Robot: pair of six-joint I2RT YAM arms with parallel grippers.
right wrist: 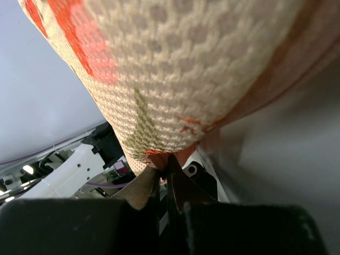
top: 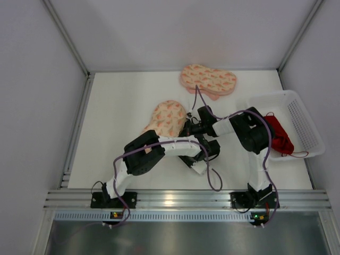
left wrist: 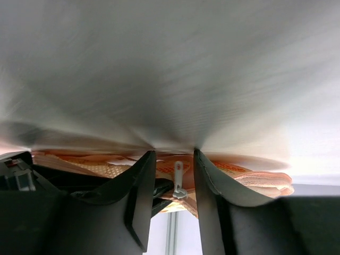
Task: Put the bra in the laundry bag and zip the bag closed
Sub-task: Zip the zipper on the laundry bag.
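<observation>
The laundry bag lies mid-table, peach-pink with an orange-red print. My right gripper is at its near-right end, shut on the bag's pink rim; the mesh fabric bulges above the fingers. My left gripper is right beside it, open, tips down at the table. The bag's white zip pull hangs between its fingers, untouched, with the bag's edge behind. The red bra lies in the white basket at the right, apart from both grippers.
An identical twin pouch lies at the back of the table. The white mesh basket stands at the right edge. Grey walls enclose the table on three sides. The two arms cross closely near the centre.
</observation>
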